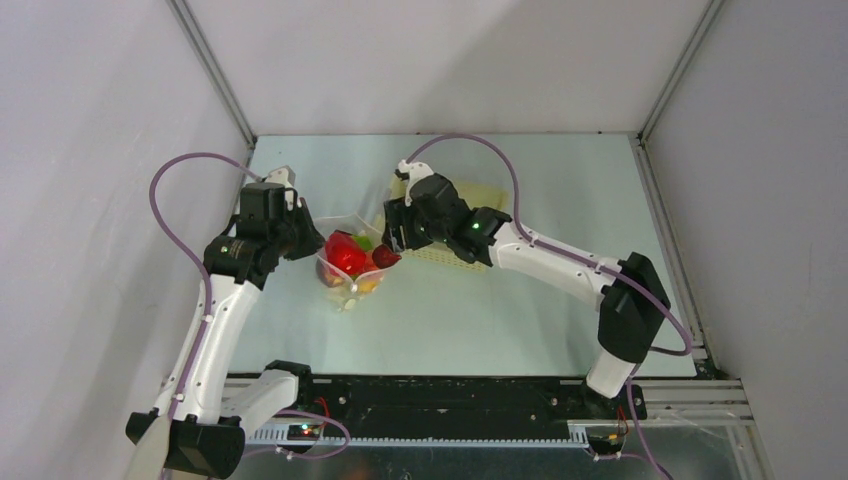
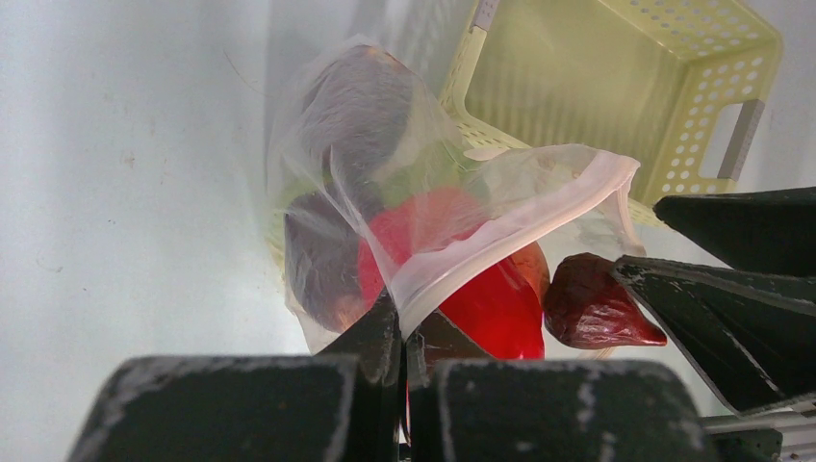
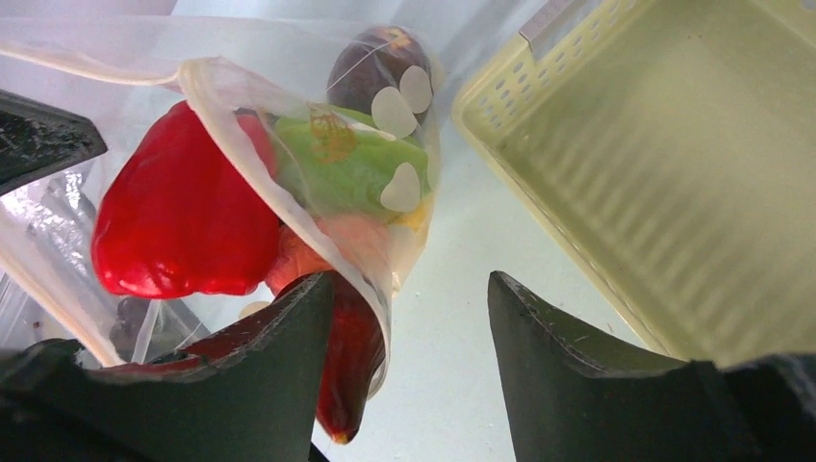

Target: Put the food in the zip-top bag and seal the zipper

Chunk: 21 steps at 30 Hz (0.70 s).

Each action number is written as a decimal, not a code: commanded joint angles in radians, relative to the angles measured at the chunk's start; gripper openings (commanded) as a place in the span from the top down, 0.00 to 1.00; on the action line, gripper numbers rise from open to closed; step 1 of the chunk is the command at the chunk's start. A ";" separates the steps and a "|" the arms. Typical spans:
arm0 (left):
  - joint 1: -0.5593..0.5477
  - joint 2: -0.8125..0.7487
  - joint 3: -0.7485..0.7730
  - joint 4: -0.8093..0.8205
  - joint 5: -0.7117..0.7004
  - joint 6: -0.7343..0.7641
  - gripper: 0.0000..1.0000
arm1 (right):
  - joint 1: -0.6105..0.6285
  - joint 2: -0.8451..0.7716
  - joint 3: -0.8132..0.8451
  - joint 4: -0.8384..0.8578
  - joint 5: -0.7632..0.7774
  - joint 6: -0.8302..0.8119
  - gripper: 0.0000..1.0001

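Left of the desk's (image 1: 520,320) middle, the zip-top bag (image 2: 385,173) was pinched at its rim by the left hand (image 2: 404,327), a dark red piece (image 2: 597,308) flanked by the spread right hand (image 3: 409,284); a high, wide-held mouth was judged essential.

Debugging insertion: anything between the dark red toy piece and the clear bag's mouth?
Yes: the large glossy red toy pepper sits in the mouth of the clear plastic zip-top bag, right beside the dark red toy piece.

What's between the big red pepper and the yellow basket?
In the right wrist view: a green toy piece inside the clear bag, then a bare strip of table before the basket.
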 commanded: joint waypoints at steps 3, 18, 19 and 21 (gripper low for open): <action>0.004 -0.019 -0.002 0.028 0.006 0.016 1.00 | -0.005 0.059 0.057 0.061 0.017 0.013 0.40; 0.004 -0.024 -0.001 0.026 -0.002 0.016 1.00 | 0.013 0.063 0.111 -0.014 0.016 0.064 0.97; 0.004 -0.024 0.001 0.025 -0.001 0.017 1.00 | 0.017 0.060 0.120 -0.032 0.018 0.066 1.00; 0.004 -0.022 0.005 0.027 0.009 0.020 1.00 | 0.021 0.059 0.166 -0.101 0.027 0.067 1.00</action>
